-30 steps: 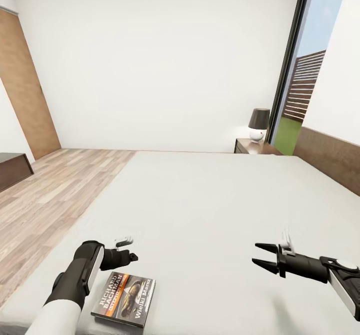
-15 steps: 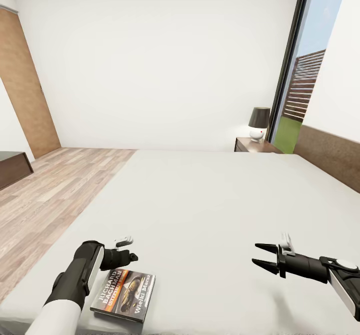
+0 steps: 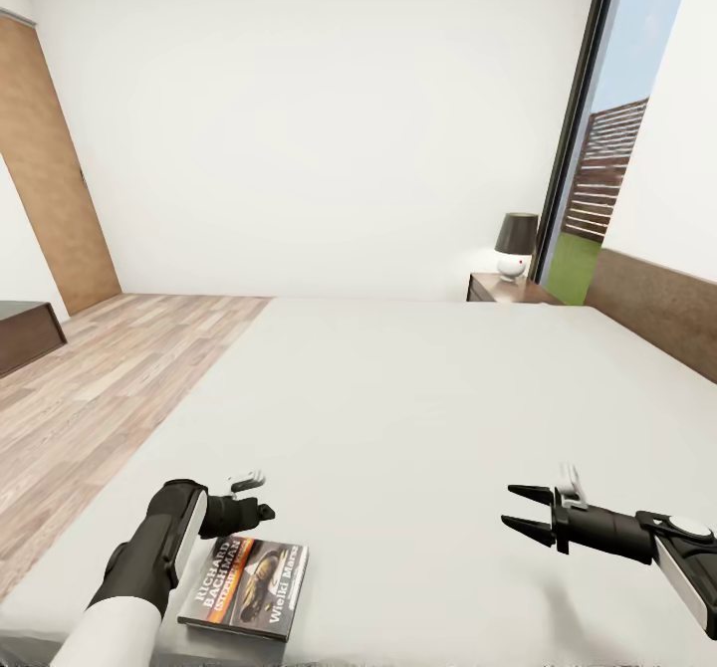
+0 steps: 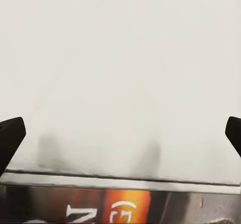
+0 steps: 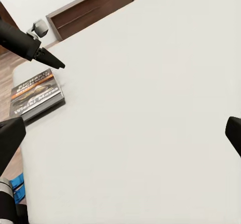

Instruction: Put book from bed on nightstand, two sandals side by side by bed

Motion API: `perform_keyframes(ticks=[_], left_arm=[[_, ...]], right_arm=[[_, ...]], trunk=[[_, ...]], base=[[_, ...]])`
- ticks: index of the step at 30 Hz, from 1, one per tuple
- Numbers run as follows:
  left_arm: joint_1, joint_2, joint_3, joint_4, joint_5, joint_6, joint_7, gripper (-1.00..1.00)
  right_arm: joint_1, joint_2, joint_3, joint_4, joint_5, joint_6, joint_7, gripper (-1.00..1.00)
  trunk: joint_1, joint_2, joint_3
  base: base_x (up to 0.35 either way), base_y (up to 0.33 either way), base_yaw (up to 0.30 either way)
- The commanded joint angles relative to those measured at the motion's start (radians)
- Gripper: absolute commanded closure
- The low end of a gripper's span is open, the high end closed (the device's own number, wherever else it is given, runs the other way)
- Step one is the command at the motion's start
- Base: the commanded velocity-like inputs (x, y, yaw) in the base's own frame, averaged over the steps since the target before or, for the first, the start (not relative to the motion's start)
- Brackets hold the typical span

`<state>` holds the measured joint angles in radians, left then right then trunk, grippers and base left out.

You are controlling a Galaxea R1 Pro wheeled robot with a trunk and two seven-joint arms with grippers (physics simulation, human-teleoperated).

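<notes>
1. You look from the head camera over the large low bed with the plain pale grey mattress (image 3: 418,418), which takes most of the view.
2. The thin small paperback book with a dark cover, an orange-brown picture and white lettering (image 3: 245,588) lies flat on the mattress, near the bed's near edge on your left side.
3. Your left black two-finger gripper (image 3: 251,497) hangs just beyond the far edge of the book; whether it touches the mattress, you cannot tell. In the left wrist view its finger tips (image 4: 10,139) stand wide apart at both sides, with nothing between them, and the book's edge (image 4: 120,206) shows close below.
4. Your right black gripper (image 3: 520,508) is over the mattress, well apart from the book. Its two pointed fingers are spread and hold nothing (the right wrist view shows the same).
5. At the far right corner of the bed stands the low dark reddish-brown wooden nightstand (image 3: 508,293), with a small lamp with a dark shade and a white base (image 3: 516,245) on it.
6. Left of the bed is the light brown wood-plank floor (image 3: 100,378).
</notes>
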<state>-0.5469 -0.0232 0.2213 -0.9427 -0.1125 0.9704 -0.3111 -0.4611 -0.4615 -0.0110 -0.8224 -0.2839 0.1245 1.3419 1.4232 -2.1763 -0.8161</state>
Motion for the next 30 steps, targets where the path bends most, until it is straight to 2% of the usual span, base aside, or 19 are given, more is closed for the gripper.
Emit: perform_keyframes(ticks=[1,30], left_arm=[[-0.001,-0.001,0.004,-0.001,-0.010,0.004,-0.010,-1.00],[-0.001,-0.001,0.004,-0.001,-0.010,0.002,-0.010,-1.00]], right_arm=[[-0.001,0.000,0.000,0.000,-0.005,0.011,0.003,-1.00],[-0.001,0.000,0.000,-0.001,-0.004,0.009,0.003,-1.00]], trunk=[[0.004,-0.008,-0.004],[0.008,-0.015,-0.007]], base=[[0.000,0.000,0.000],[0.000,0.000,0.000]])
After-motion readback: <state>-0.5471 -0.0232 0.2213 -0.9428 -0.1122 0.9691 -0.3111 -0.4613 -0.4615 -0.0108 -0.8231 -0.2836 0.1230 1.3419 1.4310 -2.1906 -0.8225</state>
